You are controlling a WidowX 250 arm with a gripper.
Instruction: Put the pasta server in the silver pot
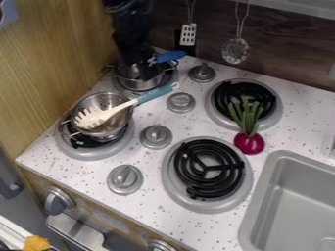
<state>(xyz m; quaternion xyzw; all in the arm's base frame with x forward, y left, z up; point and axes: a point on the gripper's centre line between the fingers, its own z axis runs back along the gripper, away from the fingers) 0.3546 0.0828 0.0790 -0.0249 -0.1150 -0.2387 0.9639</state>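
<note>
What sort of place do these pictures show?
It looks like a toy kitchen: a counter with coil burners, a grey sink, and a pasta server lying across a metal bowl.

the blurred gripper [134, 51] hides part of the far left pot [140, 85], the sink [264, 180] is cut off at the right and near edges, and the orange thing [36, 243] near left is too cropped to name.
</note>
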